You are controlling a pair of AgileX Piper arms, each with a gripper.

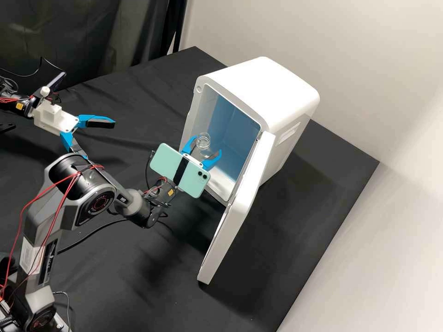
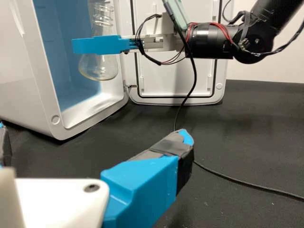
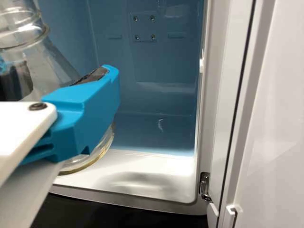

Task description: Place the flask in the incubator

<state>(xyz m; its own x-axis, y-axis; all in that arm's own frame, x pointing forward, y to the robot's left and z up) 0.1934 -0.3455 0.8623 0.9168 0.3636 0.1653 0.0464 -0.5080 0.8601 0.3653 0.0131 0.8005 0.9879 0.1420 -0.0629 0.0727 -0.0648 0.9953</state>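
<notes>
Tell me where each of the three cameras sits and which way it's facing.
High view: off the arms, above the bench, looking forward and down on the open incubator; the left arm and right arm show.
Left wrist view: on the left arm, facing the incubator's opening; left jaws in front, the right arm beyond.
Right wrist view: on the right arm, looking into the incubator's blue chamber; right jaws around the flask.
All three share the flask and incubator.

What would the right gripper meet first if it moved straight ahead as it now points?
Probably the blue back wall of the incubator; the right gripper, holding the flask, points inside with nothing between, though depth is unclear.
</notes>
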